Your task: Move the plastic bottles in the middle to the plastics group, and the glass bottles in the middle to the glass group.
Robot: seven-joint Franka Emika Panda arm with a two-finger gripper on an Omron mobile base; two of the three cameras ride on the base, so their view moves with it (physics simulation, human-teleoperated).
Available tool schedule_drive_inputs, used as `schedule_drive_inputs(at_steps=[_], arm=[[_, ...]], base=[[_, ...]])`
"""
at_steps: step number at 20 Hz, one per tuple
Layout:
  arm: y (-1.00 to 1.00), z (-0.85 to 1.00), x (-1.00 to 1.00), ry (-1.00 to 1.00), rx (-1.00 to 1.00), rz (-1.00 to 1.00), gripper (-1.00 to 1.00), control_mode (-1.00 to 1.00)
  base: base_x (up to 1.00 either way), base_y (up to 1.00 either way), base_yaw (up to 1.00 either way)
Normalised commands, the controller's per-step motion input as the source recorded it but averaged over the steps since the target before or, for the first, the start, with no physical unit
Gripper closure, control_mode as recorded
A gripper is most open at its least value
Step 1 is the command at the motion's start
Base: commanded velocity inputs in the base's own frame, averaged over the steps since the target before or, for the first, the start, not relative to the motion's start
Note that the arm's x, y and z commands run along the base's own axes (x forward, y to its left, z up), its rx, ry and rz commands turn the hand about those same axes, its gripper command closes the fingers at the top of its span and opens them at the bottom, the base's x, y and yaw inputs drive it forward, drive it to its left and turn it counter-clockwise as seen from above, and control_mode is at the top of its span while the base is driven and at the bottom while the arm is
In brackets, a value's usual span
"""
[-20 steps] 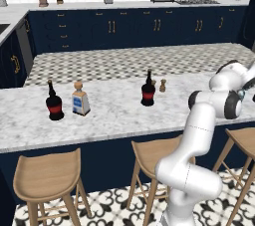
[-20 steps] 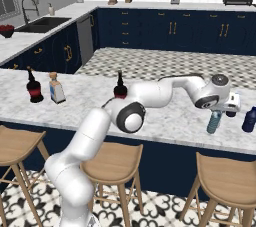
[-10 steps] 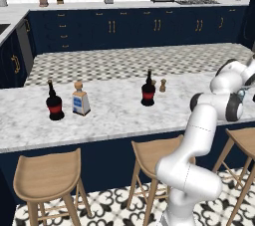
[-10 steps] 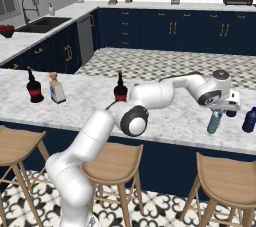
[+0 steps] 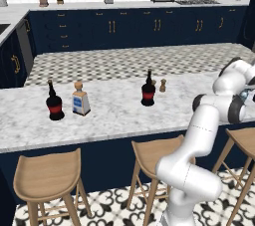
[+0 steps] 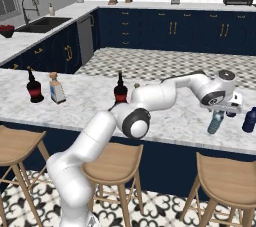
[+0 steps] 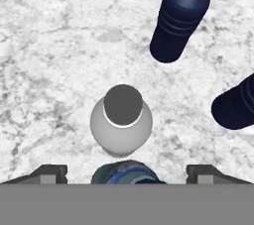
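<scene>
Overhead, the gripper (image 7: pixel 127 172) stands with jaws apart above the teal bottle (image 6: pixel 216 122) on the white marble counter (image 6: pixel 90 102) — navy cabinets (image 6: pixel 150 28) line the far wall.

Navy cabinets (image 5: pixel 114 26), marble island (image 5: pixel 114 115), wooden stools (image 5: pixel 47 175), patterned floor (image 5: pixel 119 63).

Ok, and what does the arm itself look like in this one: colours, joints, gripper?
The arm is glossy white, built of rounded tubular links with dark grey disc-shaped caps at the joints. The gripper is a white block; in the hand view its fingertips are small, dark and blocky. Thin seam lines are visible on the links.
</scene>
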Motion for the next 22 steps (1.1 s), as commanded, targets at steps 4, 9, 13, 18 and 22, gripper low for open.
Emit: schedule_drive_inputs(at_steps=[4, 9, 13, 18, 22], arm=[[0.17, 0.3, -0.01, 0.0, 0.09, 0.0, -1.0, -1.0], [0.09, 0.5, 0.03, 0.0, 0.06, 0.0, -1.0, -1.0], [0.08, 0.59, 0.0, 0.0, 0.0, 0.0, -1.0, -1.0], [0.25, 0.57, -0.09, 0.0, -0.04, 0.0, -1.0, -1.0], [0.69, 0.22, -0.45, 0.0, -0.01, 0.0, -1.0, -1.0]], base=[[0.0, 0.0, 0.0], [0.0, 0.0, 0.0], [0.0, 0.0, 0.0], [0.0, 0.0, 0.0], [0.0, 0.0, 0.0]])
